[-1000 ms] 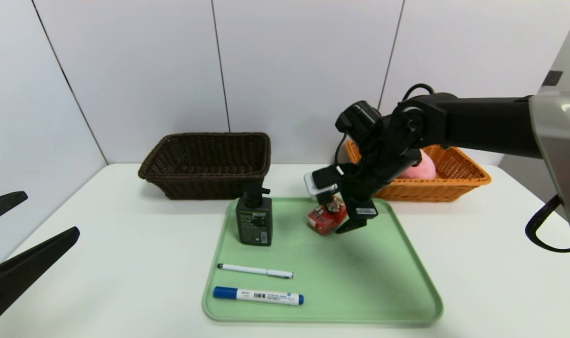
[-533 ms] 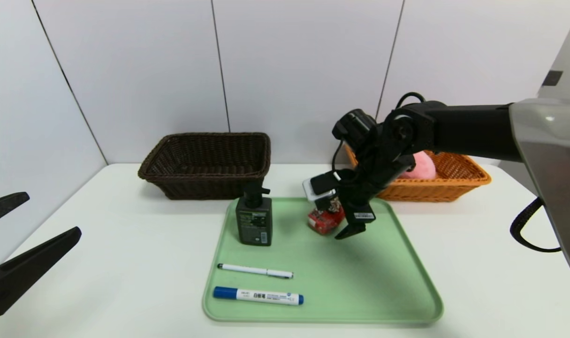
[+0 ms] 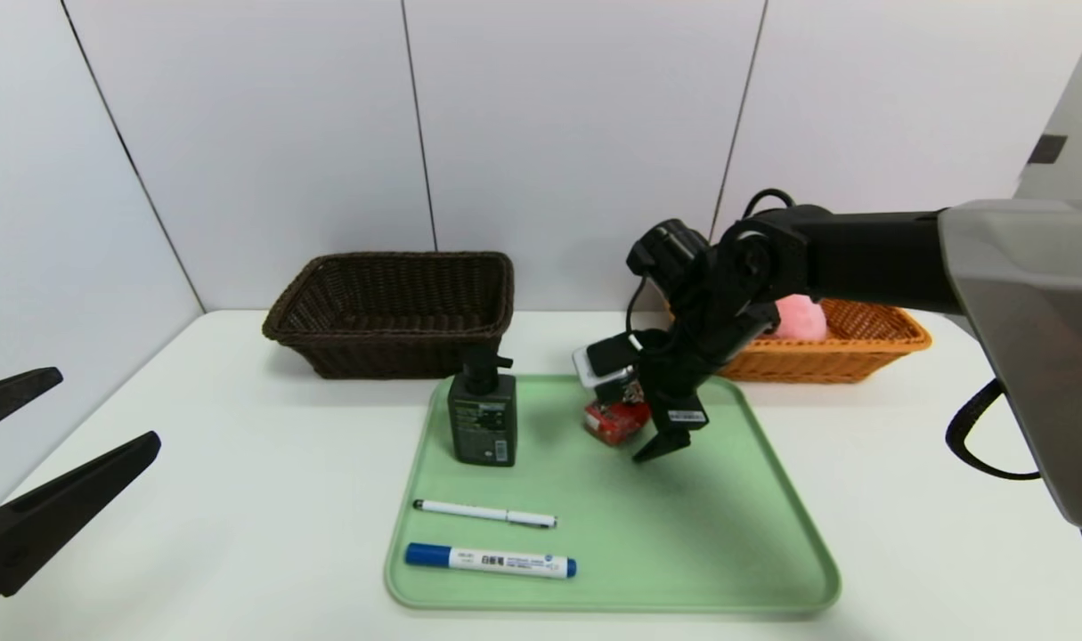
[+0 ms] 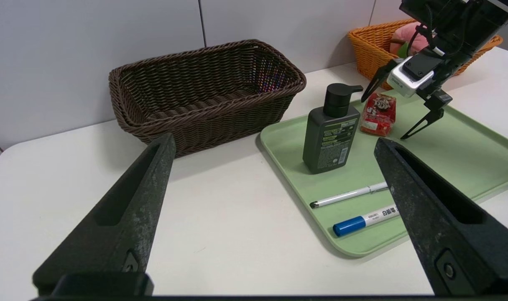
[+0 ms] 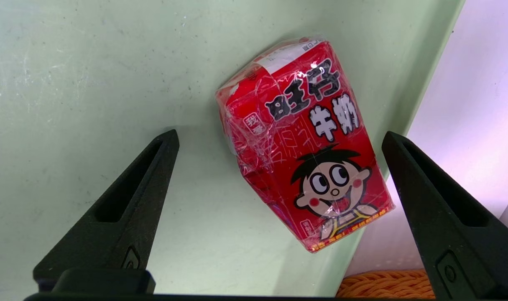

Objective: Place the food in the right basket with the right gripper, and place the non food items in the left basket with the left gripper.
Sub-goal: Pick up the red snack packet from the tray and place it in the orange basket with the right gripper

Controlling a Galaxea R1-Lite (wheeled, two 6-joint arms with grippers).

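— Where's the right gripper (image 3: pixel 640 434)?

— Over the far edge of the green tray (image 3: pixel 772 570), tilted down, jaws spread wide either side of the red snack packet (image 3: pixel 615 422) (not touching it, as far as I can see).

— And the peach (image 3: pixel 799 319)?

— In the orange basket (image 3: pixel 870 352) at the table's (image 3: pixel 238 499) far right. The bottle (image 3: pixel 482 418), pen (image 3: pixel 484 513) and marker (image 3: pixel 491 561) sit along the tray's left side; the brown basket (image 3: pixel 389 312) lies behind them.

— The left gripper (image 3: pixel 37 463)?

— Parked at the near left, jaws released.
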